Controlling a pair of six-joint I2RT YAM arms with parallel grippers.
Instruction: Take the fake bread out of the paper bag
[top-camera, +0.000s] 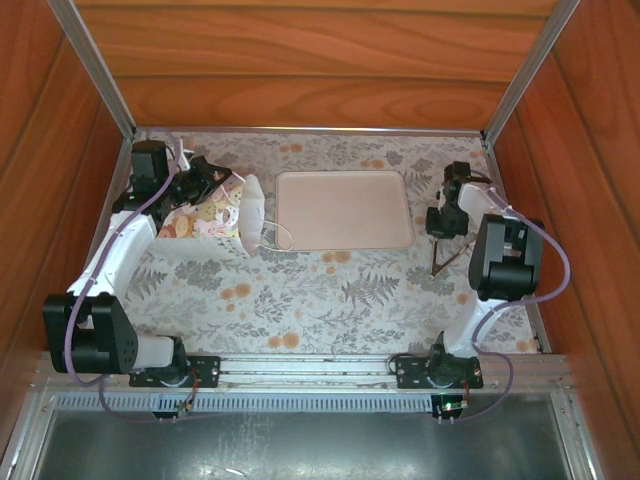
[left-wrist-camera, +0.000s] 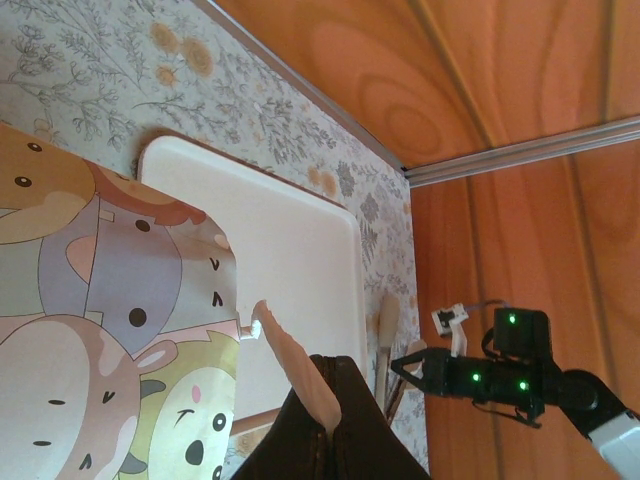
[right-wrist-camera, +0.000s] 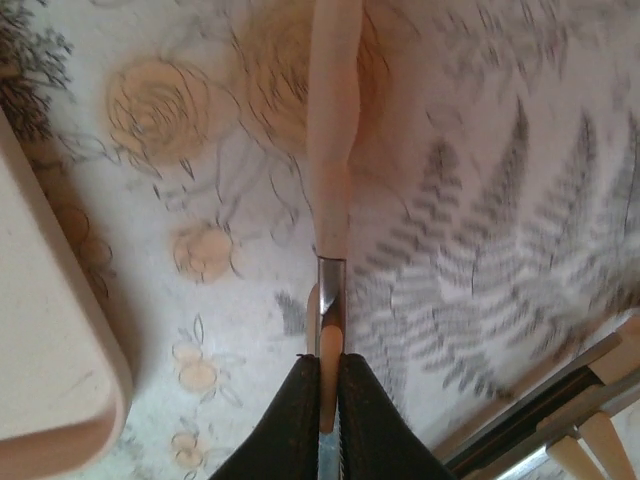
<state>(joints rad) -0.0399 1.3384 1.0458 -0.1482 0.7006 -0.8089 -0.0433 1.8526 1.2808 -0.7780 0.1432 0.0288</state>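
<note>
The small white paper bag with cartoon animals on its side (top-camera: 205, 215) (left-wrist-camera: 100, 300) lies on its side at the back left of the flowery table (top-camera: 300, 300). Its open end faces the flat pale pink tray (top-camera: 345, 210) (left-wrist-camera: 300, 260), which sits just beside it in the middle of the table. A thin white cord loop (top-camera: 278, 238) from the bag rests on the table between the bag and the tray. The inside of the bag is hidden, so I cannot tell what is in it.

The left gripper (top-camera: 218, 185) (left-wrist-camera: 333, 400) is at the top edge of the bag. Its dark fingers (left-wrist-camera: 360, 420) are clenched on a pale pinkish strip. The strip looks like the bag's handle, and a bit of white cord sits at its end.

The right gripper (top-camera: 440, 232) (right-wrist-camera: 328, 375) is on the right side of the table, well apart from the bag. Its fingers (right-wrist-camera: 290, 420) are squeezed tight on long pale tongs with a shiny metal end (right-wrist-camera: 333, 150) (top-camera: 440, 260). The tongs point out over the table, near the right edge of the tray (right-wrist-camera: 40, 370). The two arms of the tongs are spread apart in a V.
</note>
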